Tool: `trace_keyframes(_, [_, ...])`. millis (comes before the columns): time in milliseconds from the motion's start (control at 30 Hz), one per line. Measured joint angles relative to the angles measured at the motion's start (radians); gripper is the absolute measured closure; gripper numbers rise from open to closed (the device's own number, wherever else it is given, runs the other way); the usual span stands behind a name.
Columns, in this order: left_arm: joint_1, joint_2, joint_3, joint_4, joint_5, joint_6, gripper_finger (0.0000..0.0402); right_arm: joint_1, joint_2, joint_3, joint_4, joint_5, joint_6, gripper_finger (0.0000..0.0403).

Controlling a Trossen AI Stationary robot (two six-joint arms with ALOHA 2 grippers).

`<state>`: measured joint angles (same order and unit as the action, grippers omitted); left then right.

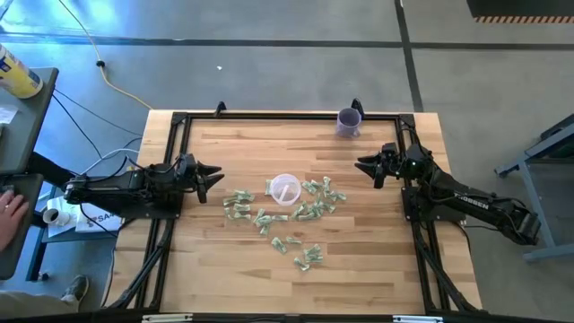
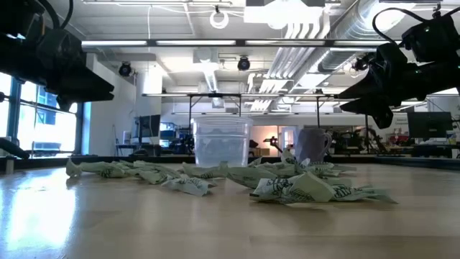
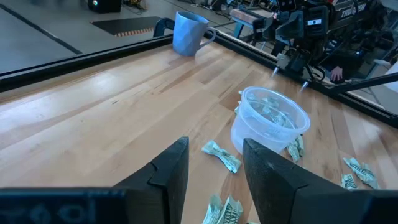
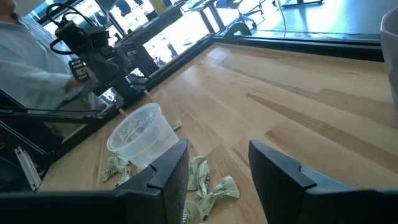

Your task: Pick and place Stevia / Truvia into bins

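Stevia packets lie scattered mid-table around the translucent cup, none inside it. Left gripper hovers left of the pile, fingers apart, empty. Right gripper hovers right of it, also parted, holding nothing.

Mug: I see a purple mug at the table's far edge.
Table: wooden top, black frame.
Person: hand at the left edge.

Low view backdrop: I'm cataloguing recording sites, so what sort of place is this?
Probably an open-plan lab or workshop: exposed ceiling ducts, a polished concrete floor, and a butcher-block table in a black frame.
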<state>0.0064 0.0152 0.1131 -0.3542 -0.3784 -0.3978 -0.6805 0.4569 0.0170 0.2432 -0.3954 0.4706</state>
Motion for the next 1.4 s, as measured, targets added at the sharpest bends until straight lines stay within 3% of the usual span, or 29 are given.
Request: trace_keyframes(1400, [0.0, 0.0, 0.0, 0.0, 0.0, 0.0, 0.0218, 0.0, 0.0, 0.0, 0.0, 0.0, 0.0, 0.0244])
